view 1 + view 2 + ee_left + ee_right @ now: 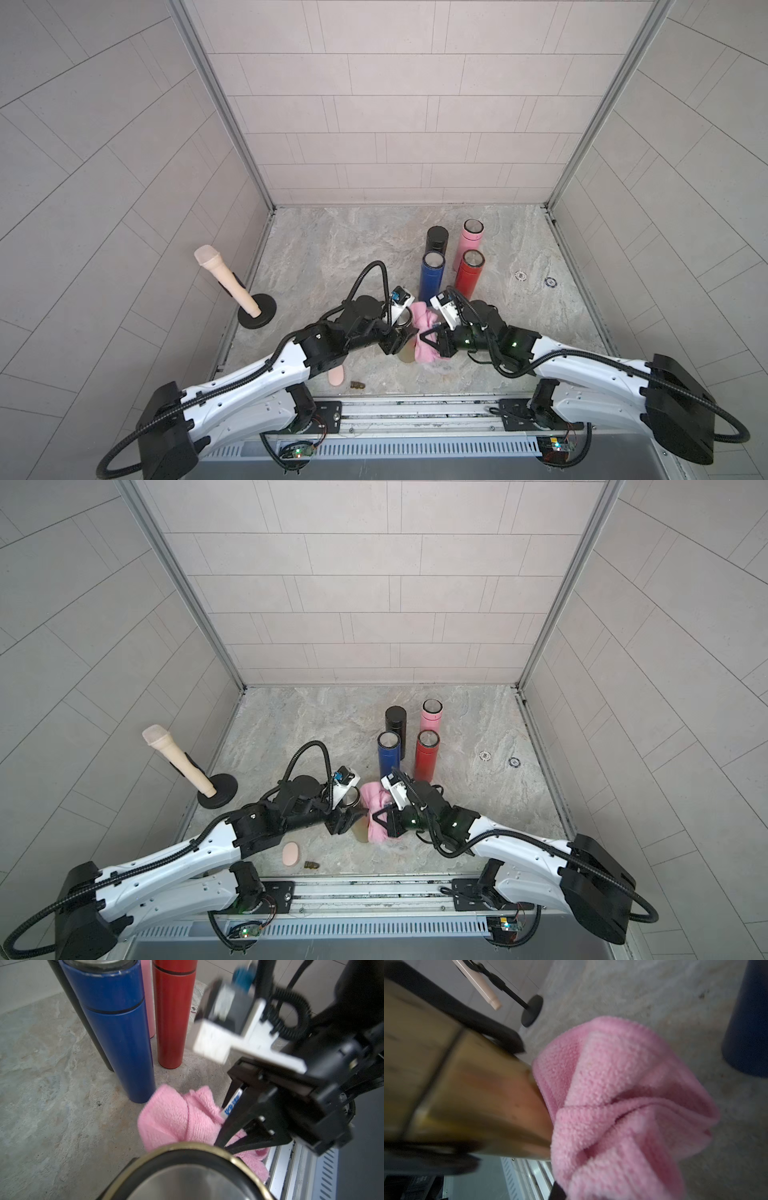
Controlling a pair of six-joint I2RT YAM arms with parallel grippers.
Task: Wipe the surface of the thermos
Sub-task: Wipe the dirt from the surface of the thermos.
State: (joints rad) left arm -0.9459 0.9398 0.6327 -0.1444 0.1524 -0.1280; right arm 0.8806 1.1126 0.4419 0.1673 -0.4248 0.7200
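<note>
Pink cloth (pixel 372 799) beside gold thermos (pixel 360 832), blue bottle (pixel 388 758) just behind.

Thermos and cloth meet at front centre, bottles behind

Near the front middle of the tabletop (pixel 324 257), the thermos (pixel 406 353) sits clamped in the left claw (pixel 398 340). The cloth (pixel 424 328) presses against its right side, pinched in the right claw (pixel 430 338). Just behind them four bottles stand in two rows: front-left bottle (pixel 431 278), front-right bottle (pixel 468 274), back-left bottle (pixel 436 240) and back-right bottle (pixel 468 239). Two small discs (pixel 520 275) lie right of the bottles, apart from them. At the left edge a microphone (pixel 226 280) leans on its stand base (pixel 257 311). By the front edge, left of the thermos, an oval pad (pixel 290 852) (partly under the left arm in a top view) lies beside a small object (pixel 356 385).
</note>
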